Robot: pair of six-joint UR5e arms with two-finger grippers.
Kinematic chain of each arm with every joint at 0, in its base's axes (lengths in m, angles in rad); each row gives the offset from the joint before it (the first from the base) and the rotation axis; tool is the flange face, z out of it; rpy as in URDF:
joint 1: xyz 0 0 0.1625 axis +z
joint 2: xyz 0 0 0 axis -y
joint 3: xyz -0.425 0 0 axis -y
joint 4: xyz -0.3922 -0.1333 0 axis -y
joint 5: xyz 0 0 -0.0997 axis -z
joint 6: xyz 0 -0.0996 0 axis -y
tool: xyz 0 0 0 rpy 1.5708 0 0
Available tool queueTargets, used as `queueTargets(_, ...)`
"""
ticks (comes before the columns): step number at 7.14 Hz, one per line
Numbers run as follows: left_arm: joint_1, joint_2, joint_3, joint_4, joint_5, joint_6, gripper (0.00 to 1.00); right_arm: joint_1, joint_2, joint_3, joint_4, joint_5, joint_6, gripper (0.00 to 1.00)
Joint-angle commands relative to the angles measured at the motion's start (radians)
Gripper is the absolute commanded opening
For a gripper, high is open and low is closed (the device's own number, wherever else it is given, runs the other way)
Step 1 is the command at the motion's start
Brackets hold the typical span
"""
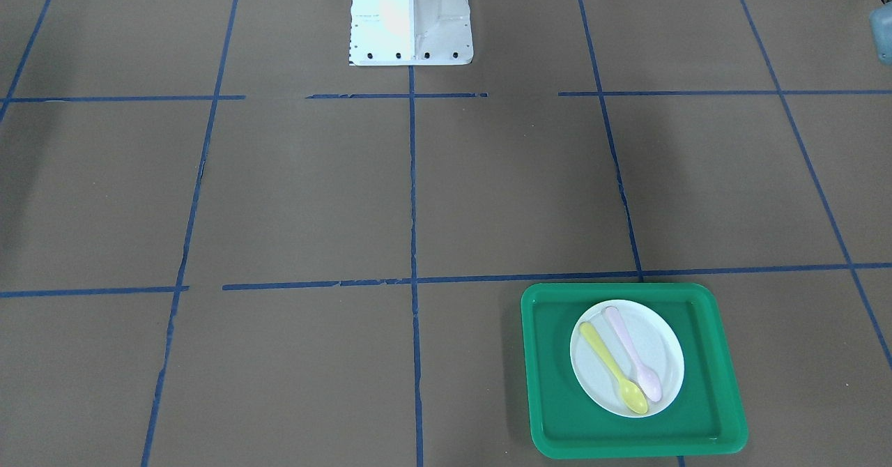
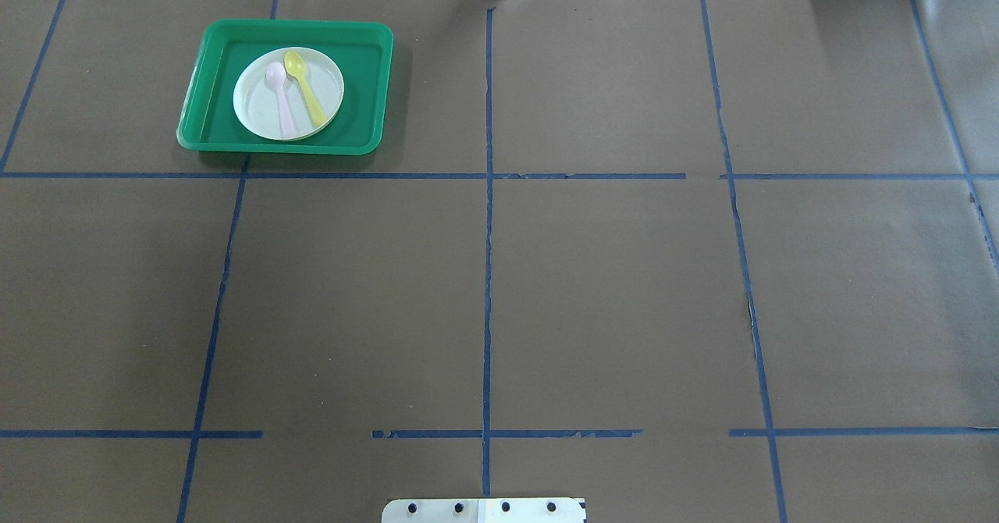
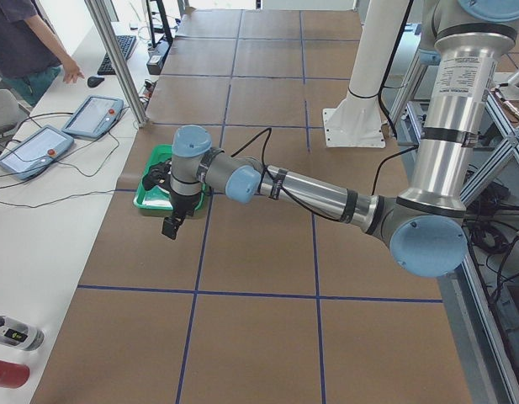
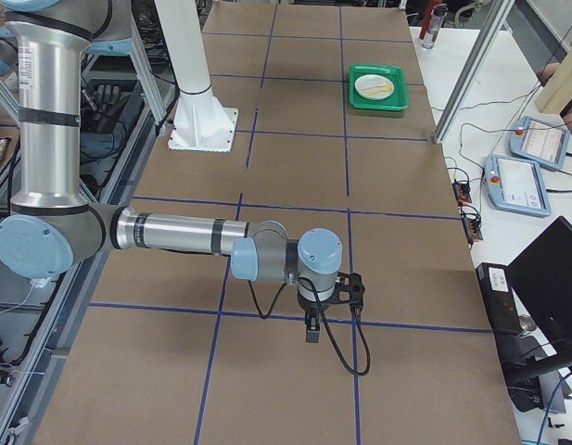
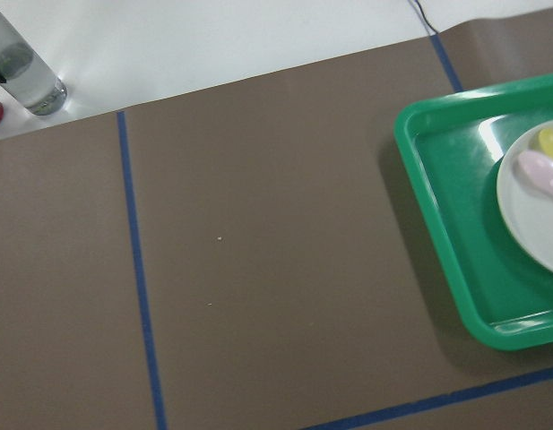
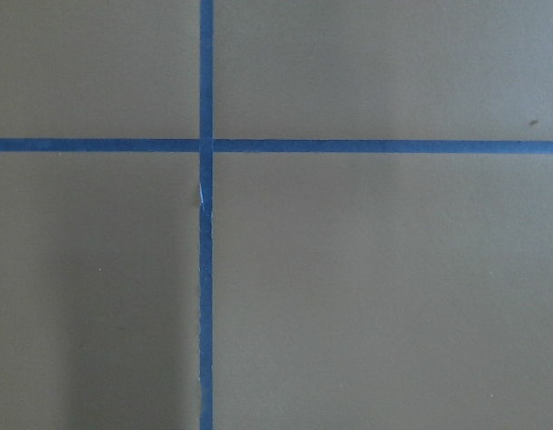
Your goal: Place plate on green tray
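The white plate [image 1: 658, 345] lies inside the green tray [image 1: 557, 383] with a yellow and a pink spoon on it. In the overhead view the tray [image 2: 359, 78] sits at the far left with the plate [image 2: 254, 105] in its middle. The left wrist view shows the tray [image 5: 446, 206] and the plate's edge [image 5: 531, 215] at the right. My left gripper [image 3: 171, 227] hangs above the table just beside the tray [image 3: 145, 202]; I cannot tell whether it is open or shut. My right gripper [image 4: 311, 332] hangs far from the tray [image 4: 378, 100]; I cannot tell its state either.
A yellow spoon [image 1: 617, 369] and a pink spoon [image 1: 634, 355] lie on the plate. A glass [image 5: 25, 76] stands off the brown mat past the tray. The white robot base [image 1: 411, 21] is at the table's near middle. An operator [image 3: 23, 42] stands beyond the table's edge.
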Motion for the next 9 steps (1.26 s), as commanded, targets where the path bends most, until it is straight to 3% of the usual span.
queueTargets(1, -0.060, 0.003, 0.028, 0.227, -0.055, 0.120, 1.00, 0.000, 0.000, 0.000, -0.001, 0.000, 0.000, 1.00)
queueTargets(3, -0.148, 0.101, 0.031, 0.229, -0.143, 0.150, 1.00, 0.000, 0.000, 0.000, 0.001, 0.000, 0.000, 1.00)
queueTargets(5, -0.152, 0.178, 0.028, 0.218, -0.227, 0.223, 1.00, 0.000, 0.000, 0.000, -0.001, 0.000, 0.000, 1.00)
queueTargets(9, -0.152, 0.215, 0.029, 0.145, -0.218, 0.212, 1.00, 0.000, 0.000, -0.002, 0.001, 0.000, 0.000, 1.00)
